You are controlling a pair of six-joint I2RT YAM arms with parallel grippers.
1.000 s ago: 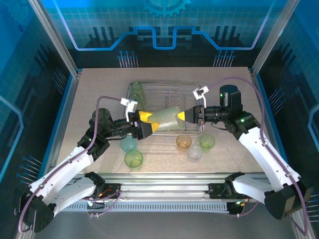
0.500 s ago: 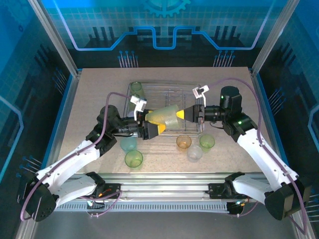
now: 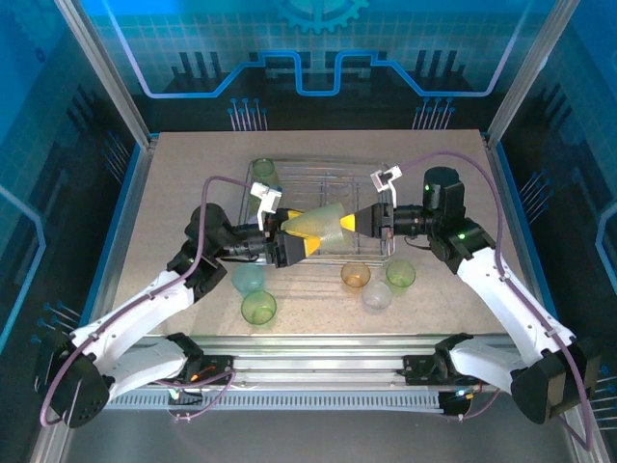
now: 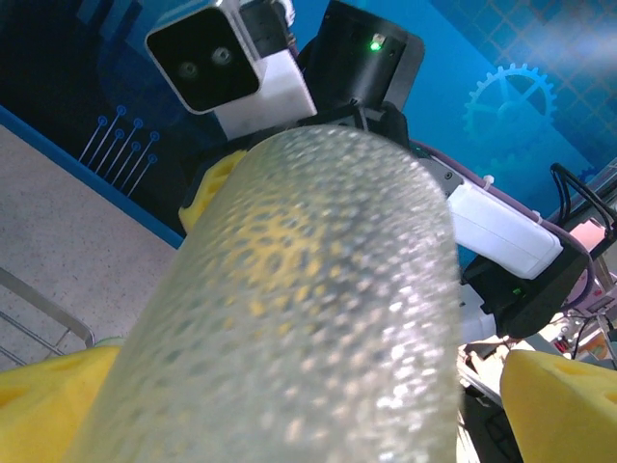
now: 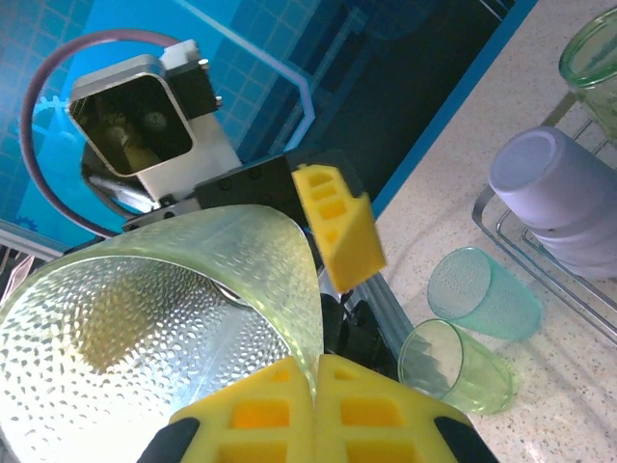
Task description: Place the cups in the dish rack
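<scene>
Left claw (image 3: pixel 297 233) swung up; right claw clamps yellow-green cup (image 3: pixel 323 225) over dish rack (image 3: pixel 333 178) by the rim.

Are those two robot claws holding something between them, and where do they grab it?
Not both yet: one yellow-green cup, held sideways above the dish rack. The right claw pinches its rim; the left claw is still open around the other, closed end.

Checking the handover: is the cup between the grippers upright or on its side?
On its side: the cup lies level above the rack, its rim at the right gripper, its base at the left gripper.
</scene>
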